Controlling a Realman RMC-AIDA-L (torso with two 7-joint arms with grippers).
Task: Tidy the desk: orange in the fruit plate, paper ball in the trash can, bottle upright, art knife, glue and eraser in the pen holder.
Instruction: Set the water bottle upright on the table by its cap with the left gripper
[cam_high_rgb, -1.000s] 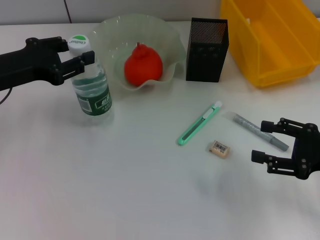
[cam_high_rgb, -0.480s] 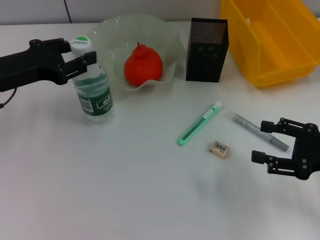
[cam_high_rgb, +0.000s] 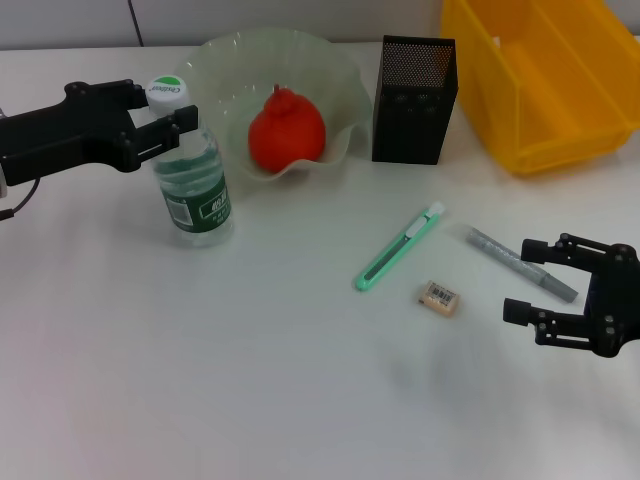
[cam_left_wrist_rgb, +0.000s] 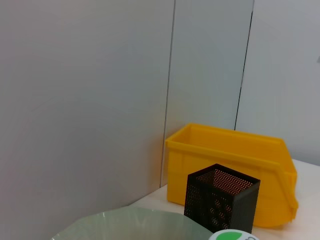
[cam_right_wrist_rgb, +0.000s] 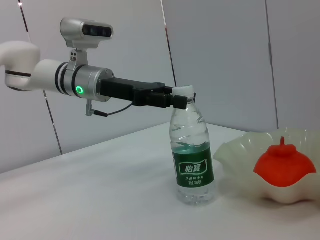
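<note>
The bottle (cam_high_rgb: 195, 190) stands upright on the desk (cam_high_rgb: 200, 380), left of the fruit plate (cam_high_rgb: 230, 55). My left gripper (cam_high_rgb: 160, 112) is shut on its neck, just under the cap; the right wrist view shows this grip (cam_right_wrist_rgb: 180, 100) on the bottle (cam_right_wrist_rgb: 192, 150). The orange (cam_high_rgb: 287, 130) lies in the plate. The art knife (cam_high_rgb: 398, 247), eraser (cam_high_rgb: 440, 296) and glue (cam_high_rgb: 520, 264) lie on the desk in front of the pen holder (cam_high_rgb: 414, 100). My right gripper (cam_high_rgb: 522, 282) is open and empty, held above the desk near the glue. No paper ball shows.
The yellow trash can (cam_high_rgb: 545, 80) stands at the back right, next to the pen holder. The left wrist view shows the trash can (cam_left_wrist_rgb: 230, 160), the pen holder (cam_left_wrist_rgb: 221, 202) and the plate's rim (cam_left_wrist_rgb: 130, 220) before a grey wall.
My left gripper has shifted the upright bottle slightly to the right and toward the front. The right arm has not moved.
</note>
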